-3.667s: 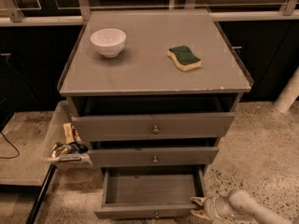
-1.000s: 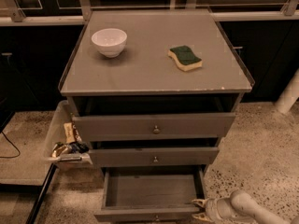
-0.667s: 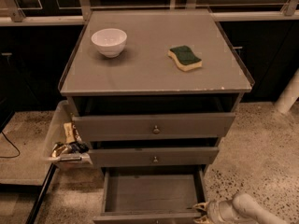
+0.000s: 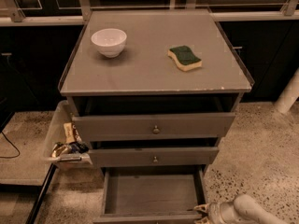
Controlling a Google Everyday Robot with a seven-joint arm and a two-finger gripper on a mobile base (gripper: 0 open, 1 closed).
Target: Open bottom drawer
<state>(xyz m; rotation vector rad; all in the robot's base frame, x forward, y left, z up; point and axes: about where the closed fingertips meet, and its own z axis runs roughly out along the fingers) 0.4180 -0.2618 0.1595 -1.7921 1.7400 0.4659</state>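
The bottom drawer [image 4: 150, 195] of the grey cabinet is pulled well out. Its empty inside shows, and its front panel is cut off by the lower edge of the view, so its knob is out of view. My gripper [image 4: 202, 213] is at the drawer's front right corner, low at the bottom right of the view, on the end of the white arm [image 4: 245, 211]. The middle drawer [image 4: 154, 157] and the top drawer [image 4: 153, 126] stand slightly out, each with a small round knob.
A white bowl [image 4: 109, 41] and a green and yellow sponge [image 4: 185, 58] lie on the cabinet top [image 4: 149, 73]. A clear bin [image 4: 65, 141] with snack packets hangs at the cabinet's left side. A white post [image 4: 288, 93] stands at the right. Speckled floor lies around the cabinet.
The bottom drawer has come out a little further toward the camera. The gripper has moved slightly down with its front right corner.
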